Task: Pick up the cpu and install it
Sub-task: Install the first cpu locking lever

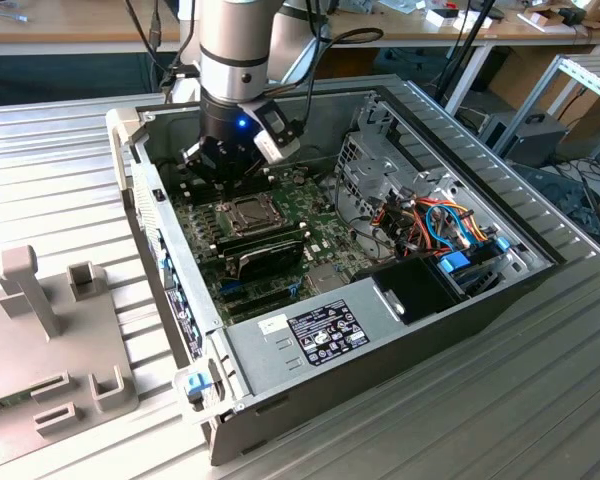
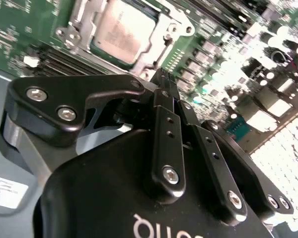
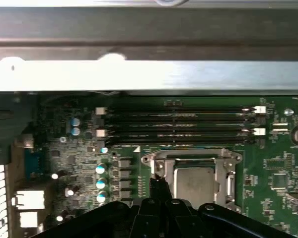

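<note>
Evidently the small flat square cpu (image 2: 123, 30) with its silvery-grey metal top sits in the metal-framed socket (image 2: 156, 45), just beside the tip of the black gripper (image 2: 163, 82), which is closed tight and holds nothing.

A table (image 1: 540, 400) of ribbed, silvery metal slats fills most of the exterior view, with bare grooved surface showing on every side of its load. Directly on it lies a computer case (image 1: 380, 365), set down on its side with its open face up and turned at an angle to the picture's edges; it takes up the middle of the table. Beside the case, toward the exterior view's left, a grey fixture (image 1: 40, 350) sits flat on the slats, with upright blocks and slotted holders rising from its base plate.
</note>
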Action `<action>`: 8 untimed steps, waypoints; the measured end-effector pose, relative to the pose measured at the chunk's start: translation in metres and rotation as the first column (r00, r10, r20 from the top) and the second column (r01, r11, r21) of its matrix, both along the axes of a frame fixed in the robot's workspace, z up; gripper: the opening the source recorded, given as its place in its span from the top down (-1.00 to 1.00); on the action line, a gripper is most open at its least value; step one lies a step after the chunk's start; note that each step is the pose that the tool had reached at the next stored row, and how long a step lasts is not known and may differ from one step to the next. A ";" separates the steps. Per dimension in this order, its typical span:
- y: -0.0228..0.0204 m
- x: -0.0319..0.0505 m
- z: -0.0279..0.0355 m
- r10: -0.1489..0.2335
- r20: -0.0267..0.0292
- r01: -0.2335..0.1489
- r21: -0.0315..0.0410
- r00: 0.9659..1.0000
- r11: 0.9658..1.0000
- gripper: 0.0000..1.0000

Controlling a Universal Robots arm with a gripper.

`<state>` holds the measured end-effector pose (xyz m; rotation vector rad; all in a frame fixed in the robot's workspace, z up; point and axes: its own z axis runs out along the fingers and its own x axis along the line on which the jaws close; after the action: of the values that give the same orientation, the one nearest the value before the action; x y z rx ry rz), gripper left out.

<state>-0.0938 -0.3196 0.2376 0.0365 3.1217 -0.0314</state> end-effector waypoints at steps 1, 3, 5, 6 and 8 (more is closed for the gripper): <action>0.0001 -0.0009 0.0000 0.000 0.002 0.000 0.000 1.000 1.000 0.79; 0.0004 -0.0014 0.0007 0.000 0.003 0.000 0.000 1.000 1.000 0.79; 0.0005 -0.0014 0.0027 0.000 0.003 0.000 0.000 1.000 1.000 0.79; 0.0005 -0.0014 0.0048 0.000 0.003 0.000 0.000 1.000 1.000 0.79; 0.0005 -0.0015 0.0113 0.000 0.003 0.000 0.000 1.000 1.000 0.79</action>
<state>-0.0953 -0.3190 0.2489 0.0361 3.1184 -0.0314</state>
